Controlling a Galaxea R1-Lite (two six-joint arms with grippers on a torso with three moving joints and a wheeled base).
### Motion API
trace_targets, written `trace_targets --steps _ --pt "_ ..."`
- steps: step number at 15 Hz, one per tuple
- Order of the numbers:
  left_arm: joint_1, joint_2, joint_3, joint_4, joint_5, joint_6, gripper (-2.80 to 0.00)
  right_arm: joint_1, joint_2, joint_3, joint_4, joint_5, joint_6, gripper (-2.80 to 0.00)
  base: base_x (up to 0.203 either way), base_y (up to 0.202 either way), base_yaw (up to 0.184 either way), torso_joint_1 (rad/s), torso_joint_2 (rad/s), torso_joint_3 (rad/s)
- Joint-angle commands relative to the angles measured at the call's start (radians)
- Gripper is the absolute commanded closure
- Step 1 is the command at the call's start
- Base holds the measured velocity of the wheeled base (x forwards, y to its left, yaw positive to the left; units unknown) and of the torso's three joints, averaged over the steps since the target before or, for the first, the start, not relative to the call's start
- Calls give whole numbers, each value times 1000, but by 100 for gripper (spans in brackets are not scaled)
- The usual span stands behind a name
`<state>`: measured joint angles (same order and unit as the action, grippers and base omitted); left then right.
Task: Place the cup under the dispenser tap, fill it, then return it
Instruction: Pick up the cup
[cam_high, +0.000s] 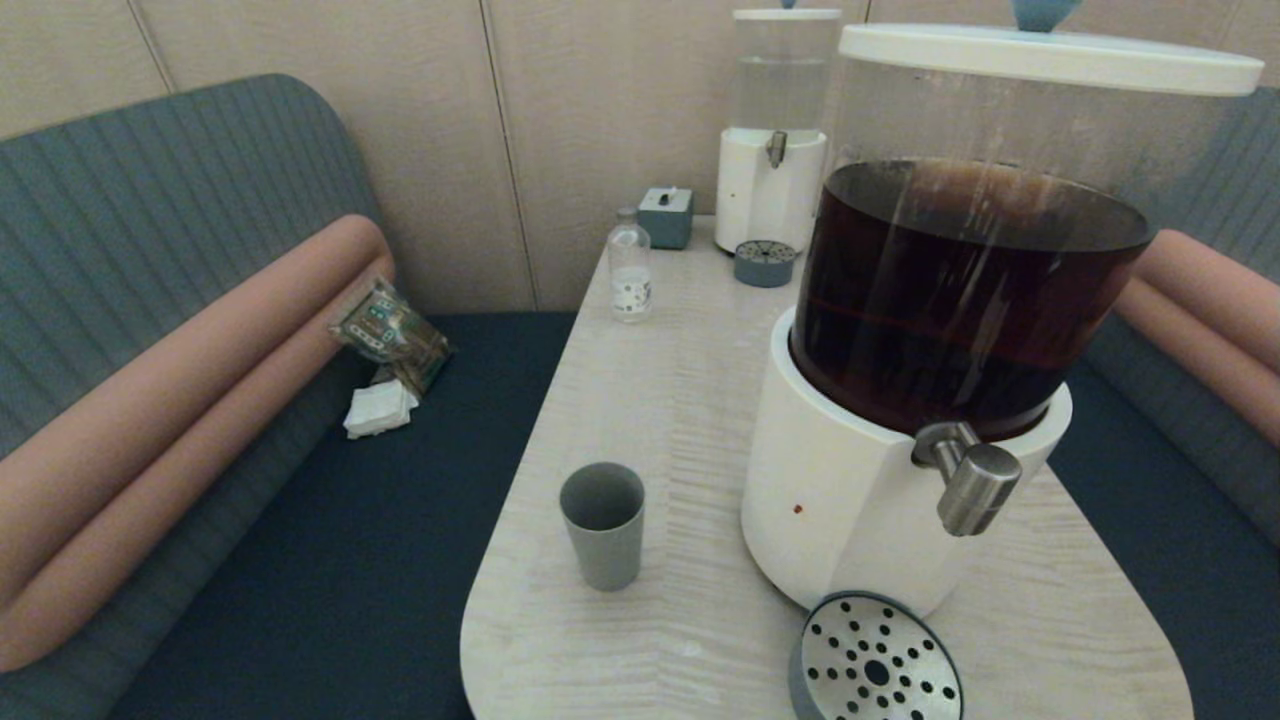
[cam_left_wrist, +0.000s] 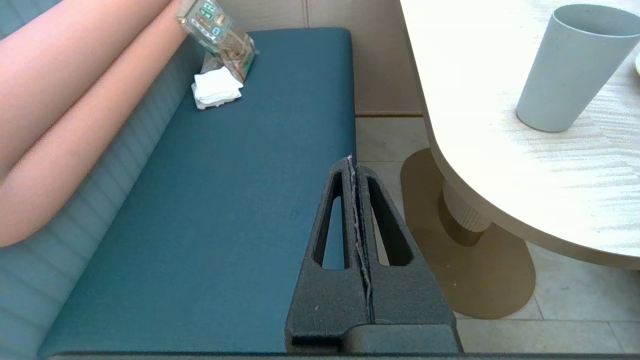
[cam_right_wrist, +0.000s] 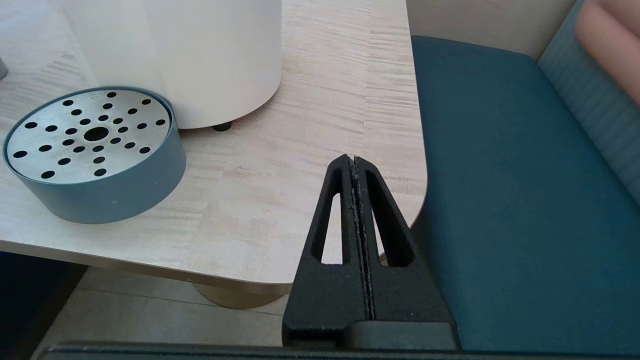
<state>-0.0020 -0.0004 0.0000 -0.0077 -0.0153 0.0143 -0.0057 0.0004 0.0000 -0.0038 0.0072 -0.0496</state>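
Observation:
The grey cup (cam_high: 603, 535) stands upright and empty on the pale wooden table (cam_high: 680, 400), left of the big dispenser (cam_high: 960, 330) that holds dark brown liquid. Its steel tap (cam_high: 972, 482) juts out over a round perforated drip tray (cam_high: 876, 661). The left wrist view shows the cup (cam_left_wrist: 570, 67) near the table's edge, with my left gripper (cam_left_wrist: 352, 162) shut and empty, low beside the table over the bench seat. My right gripper (cam_right_wrist: 352, 161) is shut and empty too, off the table's near right corner, with the drip tray (cam_right_wrist: 95, 150) some way off. Neither arm appears in the head view.
A small clear bottle (cam_high: 630, 268), a grey box (cam_high: 666, 216) and a smaller clear-liquid dispenser (cam_high: 775, 140) with its own drip tray (cam_high: 764, 263) stand at the table's far end. Blue benches flank the table; a packet (cam_high: 392, 335) and napkins (cam_high: 380, 410) lie on the left one.

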Motion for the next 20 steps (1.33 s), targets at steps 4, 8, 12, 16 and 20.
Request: trace_targets --steps 4,8,12,16,20 --pt "0 0 0 0 2 -8 0 0 -3 9 -1 0 -3 0 0 0 0 0 0 0" --pt "0 0 -5 10 39 -66 0 0 -3 9 -1 0 -2 0 0 0 0 0 0 0" --pt "-1 -1 0 -6 52 -102 0 0 -3 9 -1 0 -2 0 0 0 0 0 0 0" --pt "0 15 -148 9 -11 -102 0 0 -3 9 -1 0 -3 0 0 0 0 0 0 0" --pt "-4 202 -316 12 -159 -103 0 0 -3 9 -1 0 -1 0 0 0 0 0 0 0"
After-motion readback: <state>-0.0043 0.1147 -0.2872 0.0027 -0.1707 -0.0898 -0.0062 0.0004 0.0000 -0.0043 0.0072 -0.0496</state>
